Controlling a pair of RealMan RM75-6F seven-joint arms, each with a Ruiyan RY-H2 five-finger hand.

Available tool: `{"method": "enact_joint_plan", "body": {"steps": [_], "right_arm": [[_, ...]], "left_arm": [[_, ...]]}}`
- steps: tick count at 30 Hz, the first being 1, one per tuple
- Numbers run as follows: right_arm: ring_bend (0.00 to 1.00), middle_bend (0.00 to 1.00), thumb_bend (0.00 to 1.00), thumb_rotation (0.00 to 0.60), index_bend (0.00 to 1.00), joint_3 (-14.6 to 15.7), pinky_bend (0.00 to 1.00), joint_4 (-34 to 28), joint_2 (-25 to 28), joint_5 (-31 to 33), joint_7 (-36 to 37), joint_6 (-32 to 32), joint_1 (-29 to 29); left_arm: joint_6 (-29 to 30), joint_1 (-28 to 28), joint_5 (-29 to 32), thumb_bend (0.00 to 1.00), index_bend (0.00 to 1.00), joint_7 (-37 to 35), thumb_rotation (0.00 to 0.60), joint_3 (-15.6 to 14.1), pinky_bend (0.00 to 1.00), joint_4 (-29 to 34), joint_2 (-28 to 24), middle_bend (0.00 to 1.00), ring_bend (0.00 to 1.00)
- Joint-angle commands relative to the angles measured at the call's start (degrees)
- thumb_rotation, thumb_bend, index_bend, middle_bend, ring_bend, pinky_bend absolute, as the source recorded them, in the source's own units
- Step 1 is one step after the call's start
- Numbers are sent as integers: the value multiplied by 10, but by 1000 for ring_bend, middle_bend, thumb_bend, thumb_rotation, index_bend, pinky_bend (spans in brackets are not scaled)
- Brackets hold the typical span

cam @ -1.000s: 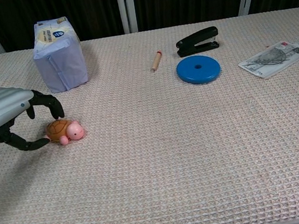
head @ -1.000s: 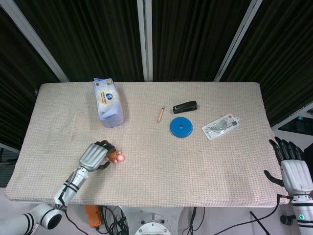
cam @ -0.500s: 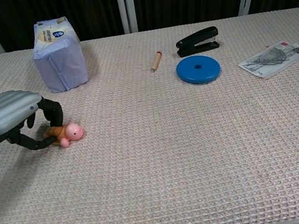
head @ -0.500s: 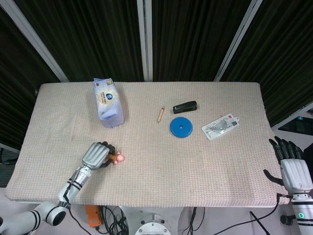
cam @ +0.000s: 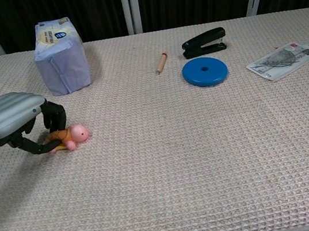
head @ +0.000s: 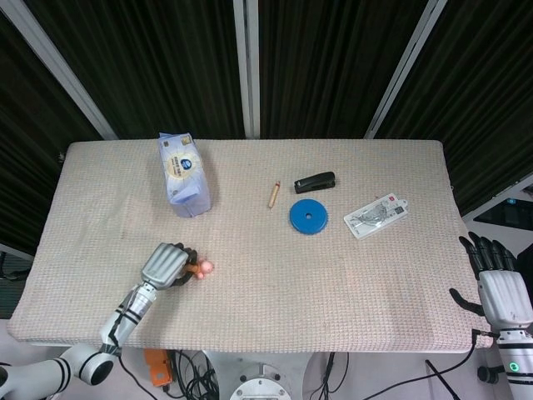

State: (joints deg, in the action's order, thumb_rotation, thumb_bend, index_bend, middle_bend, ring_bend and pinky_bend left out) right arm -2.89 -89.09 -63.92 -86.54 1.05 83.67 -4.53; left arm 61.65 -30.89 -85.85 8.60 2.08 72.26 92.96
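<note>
On the counter point(head: 250, 283): one toy turtle point(cam: 70, 136), one tissue pack point(head: 184, 174), one pencil stub point(head: 272, 195), one stapler point(head: 315, 182), one blue disc point(head: 308, 217), one blister pack point(head: 376, 216); two robot hands point(head: 164, 266) point(head: 502, 292).

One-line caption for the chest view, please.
Left hand grips a small toy turtle on the woven table cover, with a tissue pack, stapler and blue disc behind.

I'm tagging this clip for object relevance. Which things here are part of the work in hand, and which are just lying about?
In hand:
left hand, fingers closed around the toy turtle

Lying about:
tissue pack
wooden peg
black stapler
blue disc
packaged item
right hand, off the table edge, holding nothing
</note>
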Motion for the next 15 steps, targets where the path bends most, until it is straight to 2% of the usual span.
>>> {"method": "enact_joint_plan", "body": {"steps": [1,9,15], "right_arm": [[0,0,144,600,0,0,0,0,0,-1,-1,0,0],[0,0,148,600,0,-2,0,-4,-2,3,-10,-2,-2],[0,0,148,600,0,-1,0,-6,-3,7,-15,-6,-2]], "left_arm": [[8,2,-3,265,326,19,600,-3,419,22,-14,333,189],[0,3,22,263,330,50,600,3,424,62,-32,329,182],[-17,-7,25,265,357,41,600,2,435,53,-27,349,229]]}}
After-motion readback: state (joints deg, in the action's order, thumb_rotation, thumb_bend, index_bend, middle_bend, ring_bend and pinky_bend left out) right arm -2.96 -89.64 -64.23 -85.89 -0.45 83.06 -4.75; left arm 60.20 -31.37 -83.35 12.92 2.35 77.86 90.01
